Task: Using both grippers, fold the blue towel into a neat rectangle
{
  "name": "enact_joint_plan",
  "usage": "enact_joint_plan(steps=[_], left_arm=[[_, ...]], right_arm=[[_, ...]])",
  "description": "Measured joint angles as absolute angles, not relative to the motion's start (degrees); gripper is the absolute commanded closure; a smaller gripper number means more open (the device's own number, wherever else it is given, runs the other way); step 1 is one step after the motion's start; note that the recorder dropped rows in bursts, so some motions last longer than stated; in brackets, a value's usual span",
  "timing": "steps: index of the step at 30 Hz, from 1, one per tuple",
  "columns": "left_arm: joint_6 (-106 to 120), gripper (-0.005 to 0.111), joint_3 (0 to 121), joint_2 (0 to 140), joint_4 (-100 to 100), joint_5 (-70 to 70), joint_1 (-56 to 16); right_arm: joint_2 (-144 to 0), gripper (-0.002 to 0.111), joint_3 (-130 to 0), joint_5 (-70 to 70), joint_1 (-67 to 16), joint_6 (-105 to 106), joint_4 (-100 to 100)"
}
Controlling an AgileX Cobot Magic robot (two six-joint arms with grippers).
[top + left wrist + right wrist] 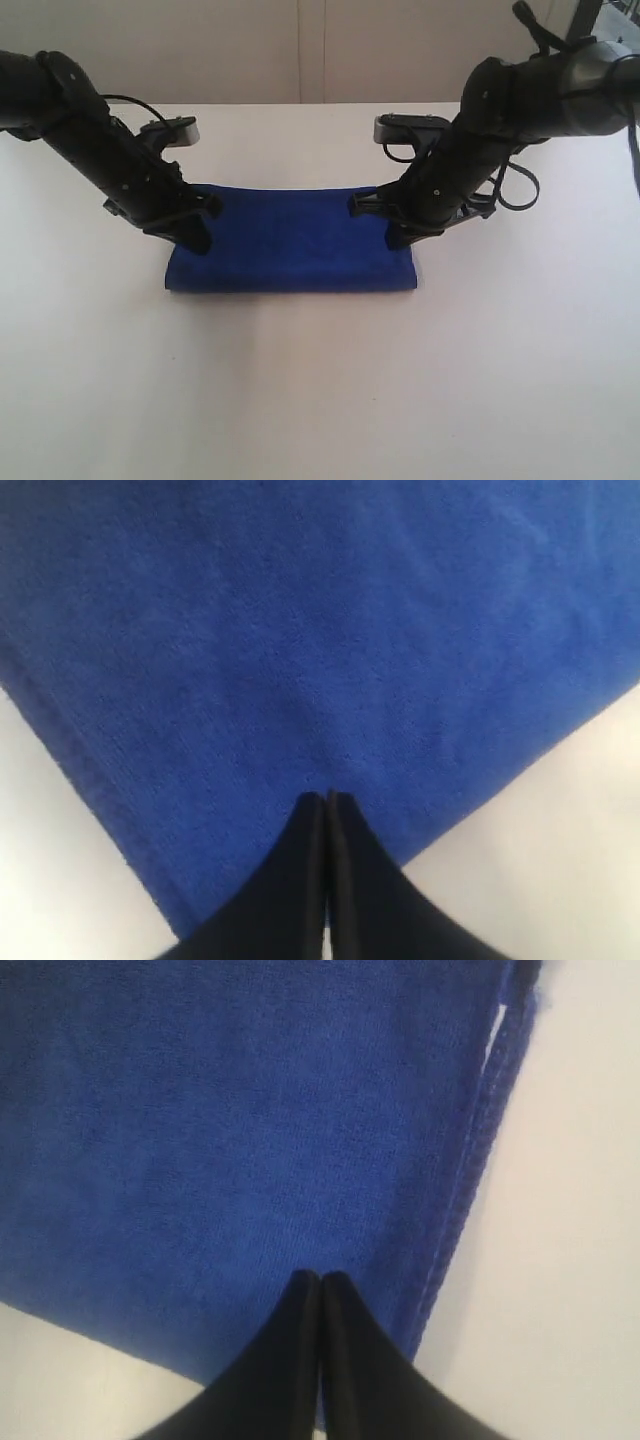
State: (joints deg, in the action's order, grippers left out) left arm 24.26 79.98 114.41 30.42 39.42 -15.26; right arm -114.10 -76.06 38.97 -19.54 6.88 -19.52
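The blue towel [290,245] lies folded as a wide rectangle on the white table [320,400]. My left gripper [197,240] stands at the towel's left end with its tips down on or just over the cloth. In the left wrist view that gripper [327,798] is shut, finger against finger, over the towel [300,630] near a corner. My right gripper [397,240] stands the same way at the right end. It [320,1278] is shut too, close to the towel's [250,1110] layered side edge. No cloth shows between either pair of fingers.
Both black arms slope in from the upper corners, the left arm [90,130] and the right arm [500,120], with loose cables by the right one. Bare white table surrounds the towel, and a pale wall [300,50] runs behind.
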Motion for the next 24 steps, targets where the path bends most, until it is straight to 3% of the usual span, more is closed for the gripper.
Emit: enact_joint_plan(steps=[24], left_arm=[[24.1,0.107,80.3,118.1,25.6,39.4,-15.3]], right_arm=[[-118.4,0.108,-76.2,38.7,-19.5,6.9,-17.0]])
